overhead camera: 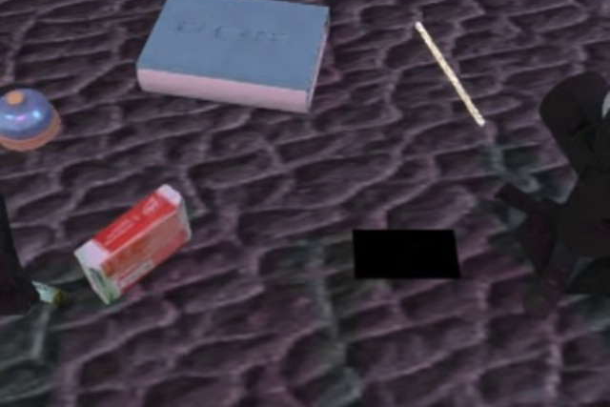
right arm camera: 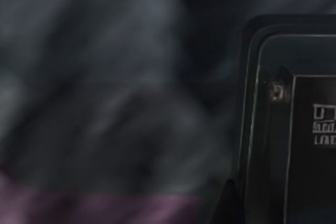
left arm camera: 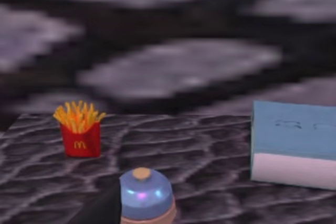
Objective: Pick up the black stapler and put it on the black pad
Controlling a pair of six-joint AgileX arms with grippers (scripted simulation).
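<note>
Top view first. Worktop [overhead camera: 286, 188] is purple-grey with a cracked pattern. Blue box [overhead camera: 233, 48] lies upper centre-left, bell [overhead camera: 27, 118] at the left edge mid-height, and a red-and-white carton [overhead camera: 133, 242] lies tilted at lower left. Thin pale stick [overhead camera: 450, 73] lies diagonal at upper right. Black pad [overhead camera: 405, 254] lies flat right of centre in the lower half, its whole rectangle showing, well apart from the carton. Right arm [overhead camera: 572, 188] is a dark mass at the right edge, and the right gripper [overhead camera: 538, 235] sits low over the worktop just right of the pad, not touching it. Gripper state: can't tell from here. Black stapler: can't be picked out from that dark mass, and it isn't on the pad. Left arm [overhead camera: 8, 264] is at the left edge, lower half, parked.

Left wrist view: bell [left arm camera: 144, 195] is at bottom centre and close. A red fries carton [left arm camera: 79, 132] stands upright farther back, and the blue box [left arm camera: 294, 145] is at the right edge. A dark bit of the left gripper [left arm camera: 97, 211] shows at bottom left beside the bell. State: can't tell.

Right wrist view: mostly dim and blurred worktop. A dark glossy object [right arm camera: 294, 129] w/ rounded corner and small white markings fills the right side, very close. Can't tell whether it is the stapler or whether the gripper holds anything.
</note>
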